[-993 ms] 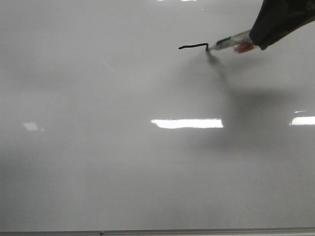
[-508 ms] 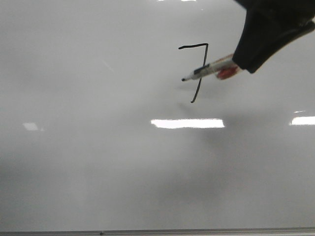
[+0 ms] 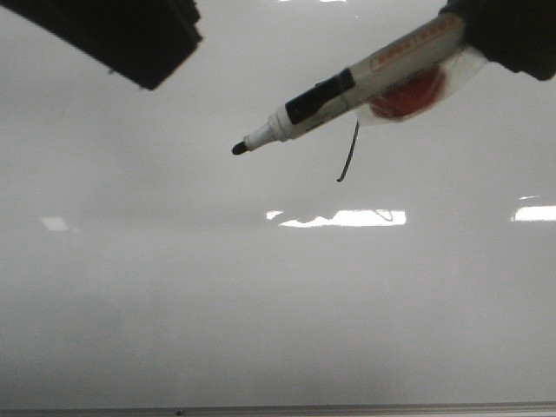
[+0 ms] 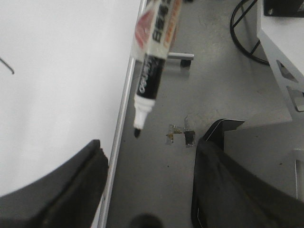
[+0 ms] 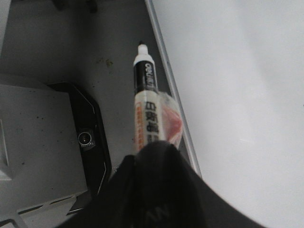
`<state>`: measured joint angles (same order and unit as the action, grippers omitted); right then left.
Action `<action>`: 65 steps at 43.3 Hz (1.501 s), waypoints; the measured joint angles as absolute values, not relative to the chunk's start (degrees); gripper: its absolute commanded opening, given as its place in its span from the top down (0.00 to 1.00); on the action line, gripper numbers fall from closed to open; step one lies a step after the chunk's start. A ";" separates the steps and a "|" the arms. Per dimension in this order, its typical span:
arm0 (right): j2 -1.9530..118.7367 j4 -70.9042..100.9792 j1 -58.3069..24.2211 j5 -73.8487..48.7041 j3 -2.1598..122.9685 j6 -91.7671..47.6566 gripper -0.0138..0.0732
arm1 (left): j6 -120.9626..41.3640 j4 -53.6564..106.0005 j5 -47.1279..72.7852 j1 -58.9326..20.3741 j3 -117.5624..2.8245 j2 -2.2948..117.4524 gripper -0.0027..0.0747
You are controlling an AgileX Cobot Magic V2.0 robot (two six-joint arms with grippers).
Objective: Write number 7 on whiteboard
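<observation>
Glossy whiteboard (image 3: 174, 287) bears thin number 7 (image 3: 347, 161); right gripper (image 5: 156, 156) clamps cylindrical marker (image 3: 347, 91).

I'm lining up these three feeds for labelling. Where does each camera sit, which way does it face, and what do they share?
Front view: faces forward over the whiteboard; the marker covers part of the number 7; dark parts of both arms show in the upper corners.
Left wrist view: on the left arm, looking past the left gripper, jaws apart, at the board's edge and the floor.
Right wrist view: on the right arm, looking along the right gripper holding the marker.
Shared: all three show the marker and whiteboard.
</observation>
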<state>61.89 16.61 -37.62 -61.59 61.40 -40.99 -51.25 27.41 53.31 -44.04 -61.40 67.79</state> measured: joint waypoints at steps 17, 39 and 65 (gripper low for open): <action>61.89 20.35 -37.62 -60.60 61.40 -43.21 0.97 | -52.02 28.48 50.62 -49.67 -64.81 77.10 0.44; 61.89 20.47 -37.62 -60.84 61.40 -43.21 0.93 | -52.26 28.37 50.42 -49.67 -64.94 77.24 0.85; 53.87 5.06 -31.15 -66.09 62.47 -23.77 0.28 | -16.47 -4.81 59.50 -49.67 -69.09 75.33 0.92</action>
<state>53.87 5.06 -31.15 -66.09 62.47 -23.77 -16.47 -4.81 59.50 -49.67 -69.09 75.33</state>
